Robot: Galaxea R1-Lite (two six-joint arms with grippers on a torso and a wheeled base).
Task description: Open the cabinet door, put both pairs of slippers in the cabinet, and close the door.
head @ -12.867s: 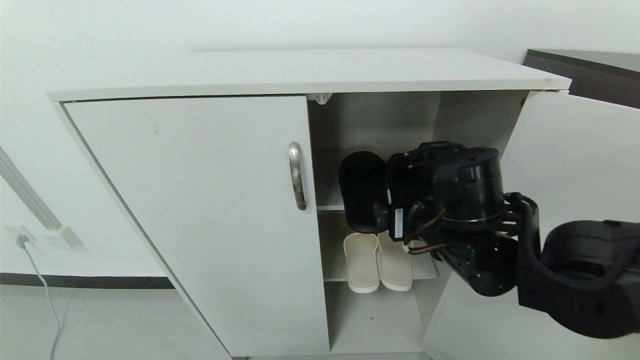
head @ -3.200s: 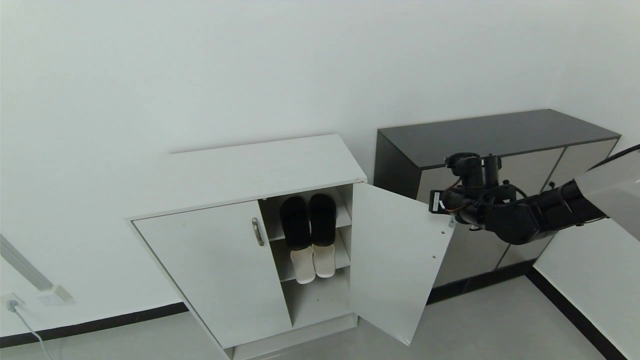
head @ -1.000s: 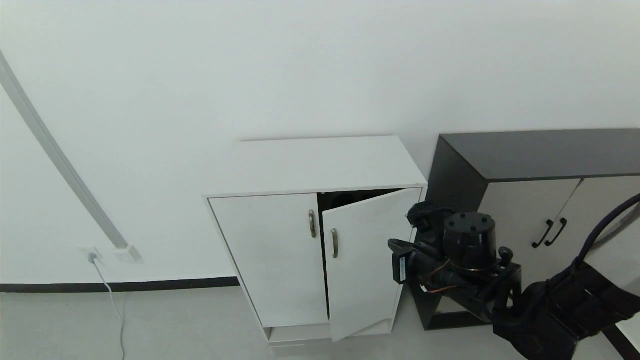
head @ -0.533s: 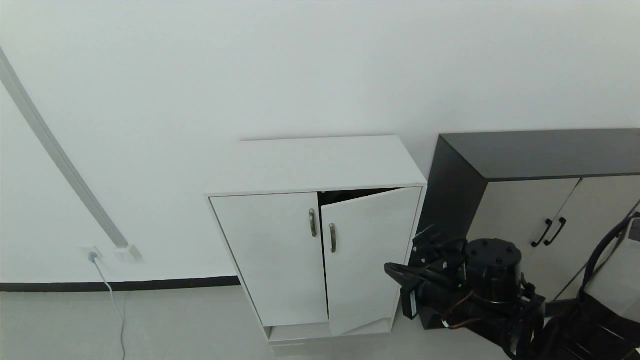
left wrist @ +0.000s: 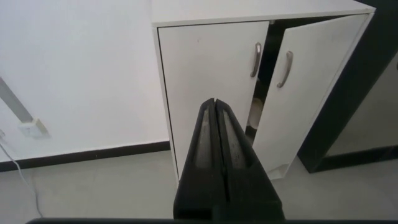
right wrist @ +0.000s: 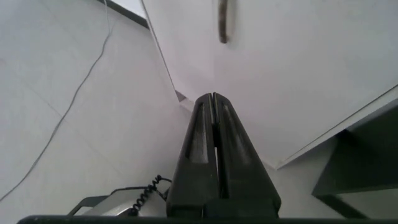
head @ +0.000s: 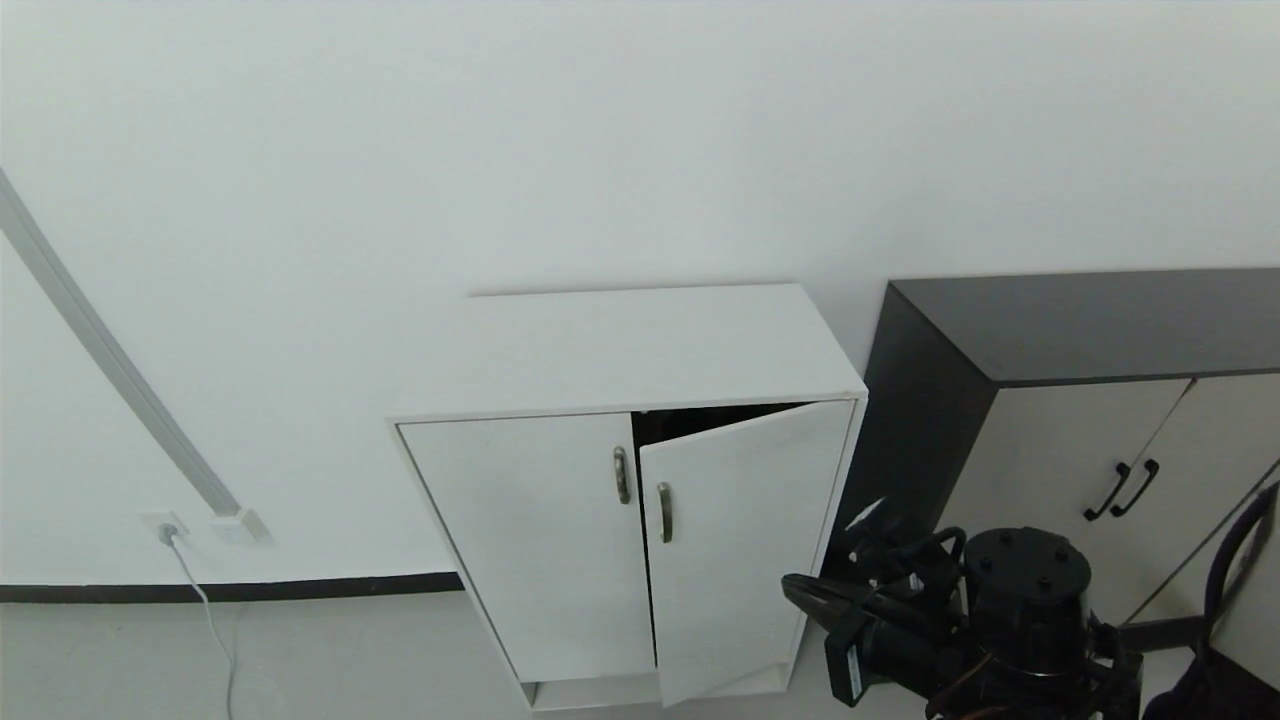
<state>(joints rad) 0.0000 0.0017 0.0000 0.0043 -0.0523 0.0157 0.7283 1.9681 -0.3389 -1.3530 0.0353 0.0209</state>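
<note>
Right door (head: 740,540) of the cabinet (head: 640,345) stood slightly ajar, with a pale slipper (left wrist: 255,111) showing in the gap. Right tool (right wrist: 213,96) hung low before that door, pressed together; left tool (left wrist: 215,101) was pressed together too.

A wall socket (head: 163,527) sits low on the white wall (head: 600,130). Just beside the socket is a small white junction box (head: 238,524), and from it a grey conduit strip (head: 90,330) climbs the wall at a slant, leaning over the socket. A pale cable (head: 205,620) is plugged into the socket and hangs down to the grey floor (head: 330,655). Below the socket a black baseboard (head: 250,587) runs along the foot of the wall. Well apart from the socket, on the robot's right, stands a sideboard (head: 1100,320) with a dark top, a dark side and two pale doors, whose black handles (head: 1110,492) are set side by side.
</note>
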